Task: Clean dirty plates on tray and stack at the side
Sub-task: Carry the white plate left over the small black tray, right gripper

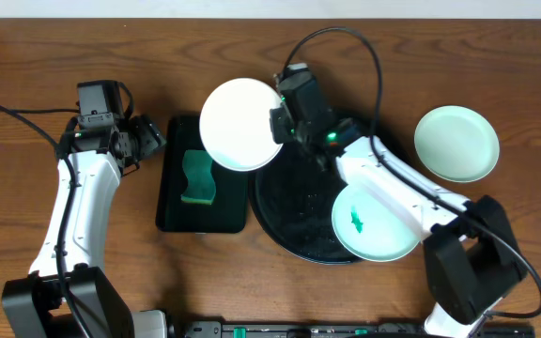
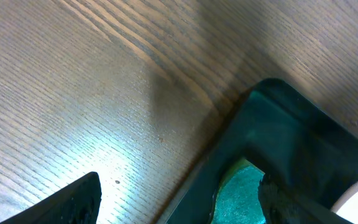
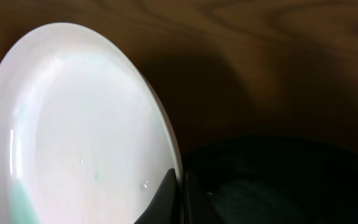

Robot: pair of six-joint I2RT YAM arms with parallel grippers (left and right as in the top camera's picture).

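Observation:
My right gripper (image 1: 280,124) is shut on the rim of a white plate (image 1: 240,123) and holds it lifted between the round black tray (image 1: 289,221) and the rectangular tray. In the right wrist view the plate (image 3: 79,124) fills the left side with my fingers (image 3: 180,196) pinching its edge. A second plate (image 1: 374,222) with a green smear lies on the round tray's right part. A third pale-mint plate (image 1: 455,143) lies on the table at the right. My left gripper (image 1: 148,136) is open and empty over the table left of the rectangular tray; its fingers (image 2: 179,202) show apart.
A rectangular black tray (image 1: 172,202) holds a green sponge (image 1: 198,178), which also shows in the left wrist view (image 2: 238,193). The right arm's cable arcs above the round tray. The wooden table (image 1: 45,56) extends around.

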